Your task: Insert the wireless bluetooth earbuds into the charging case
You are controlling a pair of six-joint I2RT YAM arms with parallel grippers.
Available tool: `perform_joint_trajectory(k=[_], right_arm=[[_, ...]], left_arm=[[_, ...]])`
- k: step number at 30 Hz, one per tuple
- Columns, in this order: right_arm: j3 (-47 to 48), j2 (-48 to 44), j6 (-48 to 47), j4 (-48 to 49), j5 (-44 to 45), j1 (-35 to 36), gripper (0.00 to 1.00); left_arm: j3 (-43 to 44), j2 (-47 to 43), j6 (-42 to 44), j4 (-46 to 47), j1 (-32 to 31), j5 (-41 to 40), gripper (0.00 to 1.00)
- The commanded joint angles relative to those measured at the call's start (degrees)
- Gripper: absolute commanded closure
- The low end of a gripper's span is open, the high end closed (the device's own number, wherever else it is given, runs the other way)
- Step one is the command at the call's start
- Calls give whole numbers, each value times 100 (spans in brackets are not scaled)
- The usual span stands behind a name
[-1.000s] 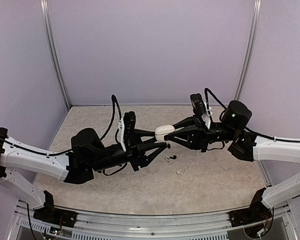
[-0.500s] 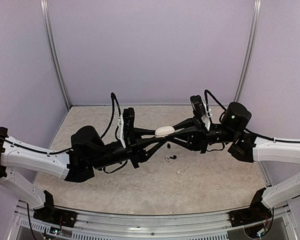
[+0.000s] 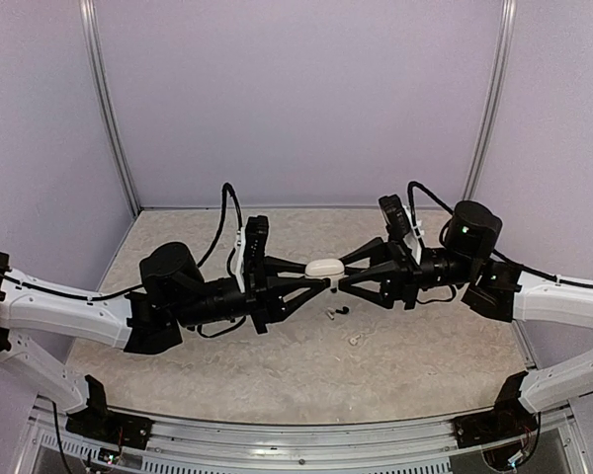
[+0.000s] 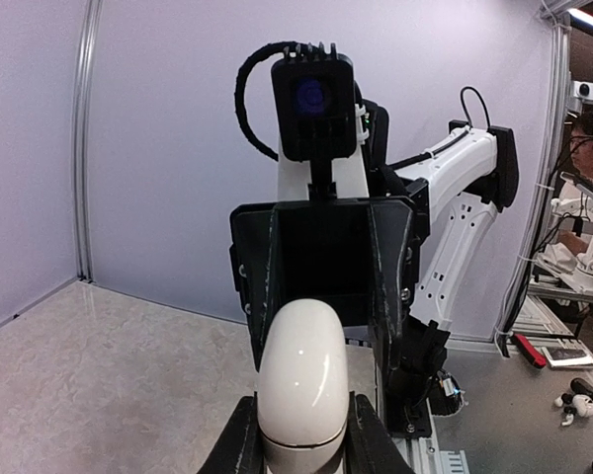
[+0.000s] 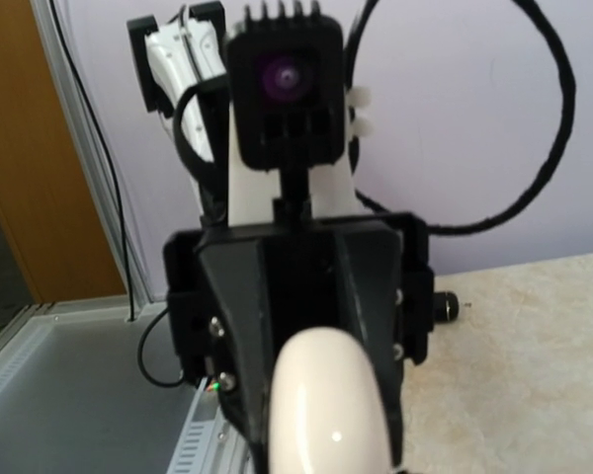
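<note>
Left gripper (image 3: pixel 319 276) has clamped charging case (image 3: pixel 327 267) (white).

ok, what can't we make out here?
Earbuds: top view, too small to make out in detail.
Right gripper grip on charging case: top view too small; right wrist view, bottom edge cuts off its fingertips.
Left wrist view: bottom edge cuts off the charging case's lower end, between left gripper fingers.

A pale, speckled worktop (image 3: pixel 425 365) lies beneath lilac walls (image 3: pixel 296 99), with metal posts (image 3: pixel 109 109) standing at its back corners. A silver rail (image 3: pixel 296 439) runs along its near edge. The left wrist view catches a person (image 4: pixel 585 148) at far right. The right wrist view shows a brown panel (image 5: pixel 20 168) at left.
</note>
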Motion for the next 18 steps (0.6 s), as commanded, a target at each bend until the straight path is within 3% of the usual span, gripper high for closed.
perform_joint_trajectory(k=[1, 18], right_arm=[[188, -83, -161, -419, -91, 53, 58], [465, 51, -399, -1142, -109, 52, 63]], left_arm=[[-39, -132, 60, -196, 71, 302, 89], [447, 76, 441, -833, 71, 437, 90]])
